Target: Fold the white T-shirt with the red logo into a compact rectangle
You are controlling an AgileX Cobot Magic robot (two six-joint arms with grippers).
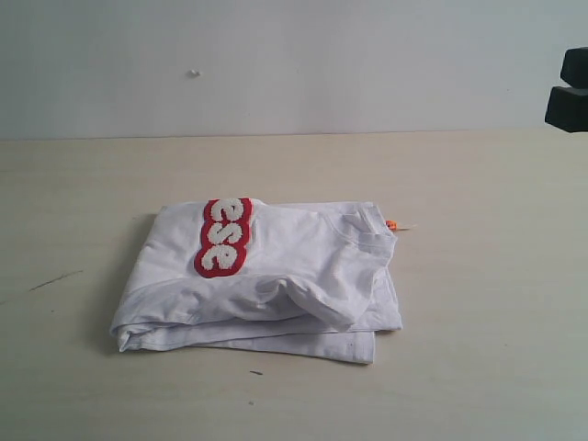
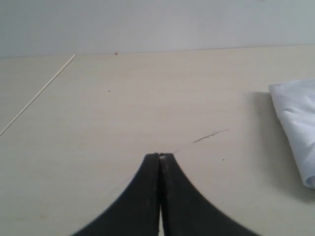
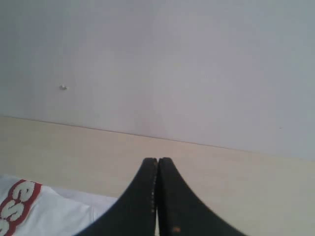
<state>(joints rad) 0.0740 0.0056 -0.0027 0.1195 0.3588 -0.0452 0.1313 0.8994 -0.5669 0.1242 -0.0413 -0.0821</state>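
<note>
White cotton lies folded near the middle of the pale wood-grain table [image 1: 487, 294]. The white T-shirt [image 1: 276, 289] forms a roughly rectangular bundle of several layers. Its edges are stacked unevenly along the near side, and a soft bulge of cloth is rumpled at the near right. The red logo [image 1: 225, 237] sits on the top layer toward the far left of the bundle. Only the fuzzy white letters "ese" show inside their thick red outline; the rest is hidden by the fold. The ribbed collar [image 1: 356, 226] faces up at the far right corner, and a small orange neck tag [image 1: 391, 224] pokes out just beside it over the table. A thin dark scratch [image 1: 55, 279] marks the tabletop well to the left of the shirt.

The left gripper [image 2: 160, 156] has its black jaws pressed together with nothing between them. It hangs over bare table with the scratch just ahead of it. A rounded folded edge of the shirt lies off to one side, apart from the fingers.

The right gripper [image 3: 157, 160] is likewise closed tip to tip and empty. It is held above the table facing the plain grey wall [image 1: 294, 64], and the collar end of the shirt shows near its fingers, untouched. In the exterior view only a black block [image 1: 571, 90] of the right-hand arm shows at the upper right edge, well clear of the shirt.
</note>
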